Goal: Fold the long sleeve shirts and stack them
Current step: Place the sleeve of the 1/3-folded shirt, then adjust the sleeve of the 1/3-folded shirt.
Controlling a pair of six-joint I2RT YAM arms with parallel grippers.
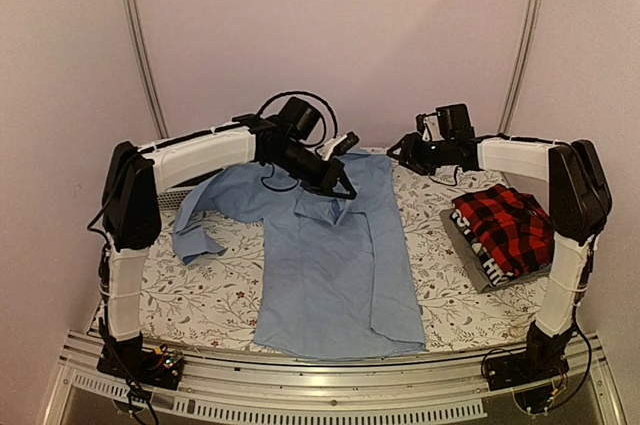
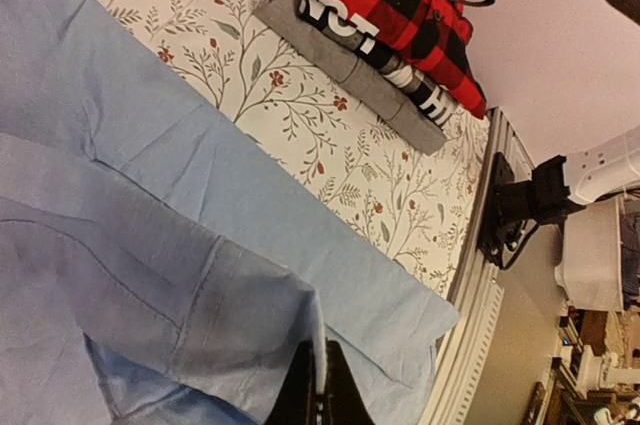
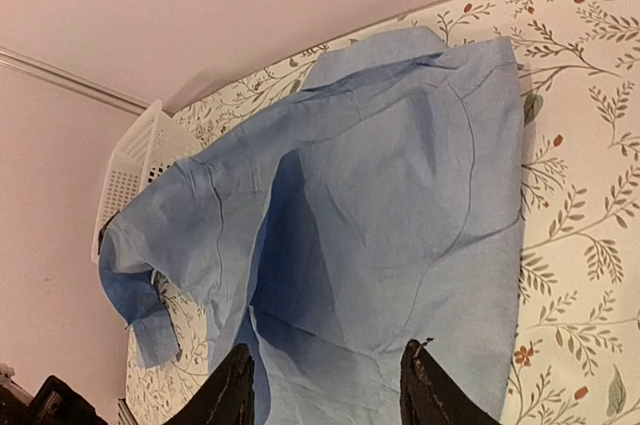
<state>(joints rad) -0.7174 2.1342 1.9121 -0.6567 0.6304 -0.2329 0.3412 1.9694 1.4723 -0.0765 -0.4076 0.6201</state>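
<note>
The light blue button-up shirt (image 1: 335, 265) lies spread on the floral table cover, one sleeve out to the left. My left gripper (image 1: 343, 188) is shut on a fold of its cloth near the upper middle and lifts it; the left wrist view shows the blue edge pinched between the fingers (image 2: 322, 385). My right gripper (image 1: 400, 152) is open and empty, hovering at the shirt's far right shoulder; its fingers (image 3: 232, 390) frame the blue cloth (image 3: 400, 215). The red-and-black plaid shirt (image 1: 505, 227) lies folded on a black layer with white lettering, over the folded grey shirt, at the right.
A white lattice basket (image 3: 135, 170) stands on the table's far left corner. The table's front rail (image 1: 330, 385) runs along the near edge. Cables hang above the left arm.
</note>
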